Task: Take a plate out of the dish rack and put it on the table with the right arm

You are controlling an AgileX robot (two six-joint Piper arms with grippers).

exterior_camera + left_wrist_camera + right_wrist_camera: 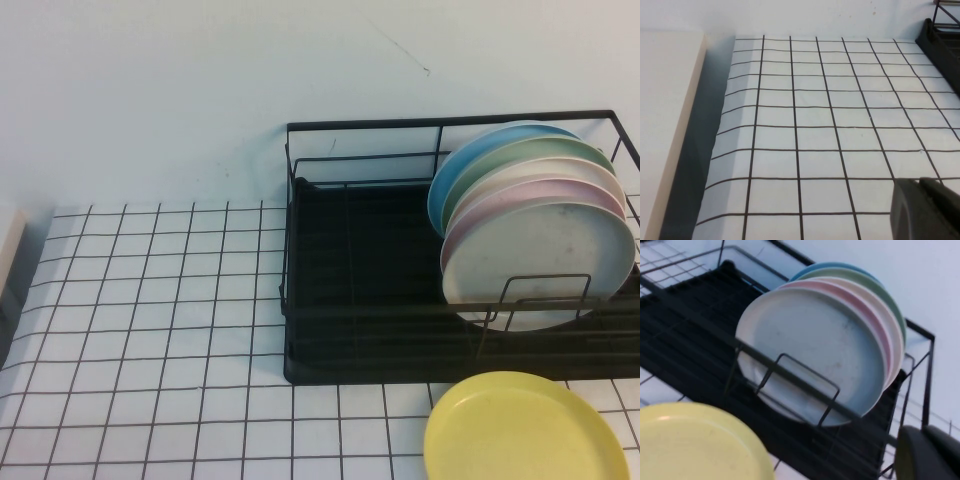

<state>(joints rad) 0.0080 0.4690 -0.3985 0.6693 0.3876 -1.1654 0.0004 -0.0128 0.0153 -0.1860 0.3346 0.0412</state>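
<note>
The pale-yellow plate (525, 430) lies flat on the gridded table (150, 330), just in front of the black wire dish rack (350, 260). It also shows in the right wrist view (695, 445), with the rack (690, 315) behind it. My right gripper (925, 432) hangs in front of the rack, apart from the plate; its fingers sit together and hold nothing. My left gripper (920, 186) is shut and empty over the table (815, 125), left of the rack. Neither gripper shows in the high view.
Several plates stand on edge in the right part of the rack: a whitish-grey one (540, 260) in front, then pink (545, 190), cream, green and blue. A beige block (665, 125) borders the table's left edge. A pale wall rises behind.
</note>
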